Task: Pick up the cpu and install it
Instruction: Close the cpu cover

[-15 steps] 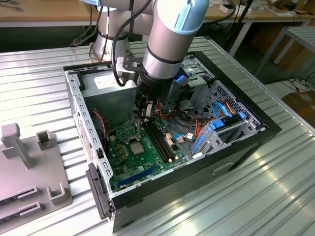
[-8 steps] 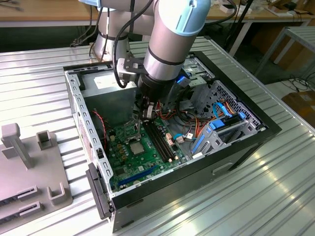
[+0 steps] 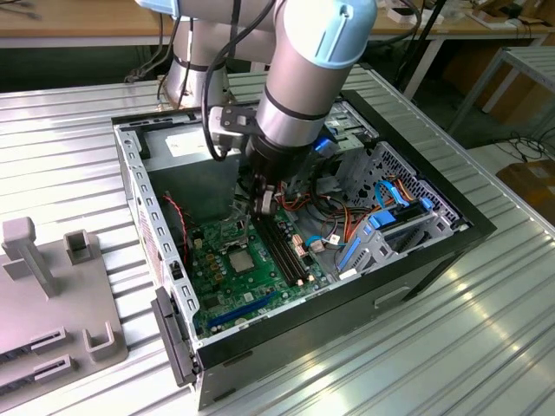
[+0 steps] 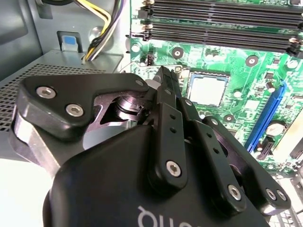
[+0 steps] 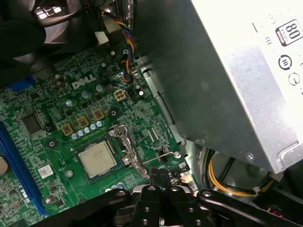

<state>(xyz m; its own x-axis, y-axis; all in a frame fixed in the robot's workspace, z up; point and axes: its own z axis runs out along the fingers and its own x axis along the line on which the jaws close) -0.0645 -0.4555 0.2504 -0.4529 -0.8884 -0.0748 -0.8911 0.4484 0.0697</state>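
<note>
Jaws together, fingers pressed flat against each other with nothing between them, as both wrist views show. Gripper (image 4: pixel 163 78) hangs over the motherboard (image 4: pixel 236 61), tips just off the corner of the socket, not touching the chip. In the first wrist view the gripper (image 5: pixel 159 174) sits at the bottom centre of the frame, fingertips near the loose end of the socket's metal lever (image 5: pixel 158 158).

Arm (image 3: pixel 308 65) comes down from the top centre of the exterior view, wrist pointing steeply down into the open computer case (image 3: pixel 165 286), gripper (image 3: pixel 263 206) low inside, above the board and next to the memory slots (image 3: pixel 282 251).

Cpu (image 5: pixel 97 158) lies flat in the socket, pale silver face up, lower left of centre in the first wrist view; socket frame (image 5: pixel 127 146) is swung open along one side of it. Same cpu (image 4: pixel 207 90) shows right of centre in the second wrist view, and as a small pale square (image 3: pixel 240 259) on the green board in the exterior view.

Power supply (image 5: pixel 227 71), big grey box, fills the upper right of the first wrist view. Yellow and black cables (image 4: pixel 102 21) run at top left of the second wrist view. Grey fixture block (image 3: pixel 52 286) sits on the ribbed metal table (image 3: pixel 468 347), at the exterior view's left of the case.
</note>
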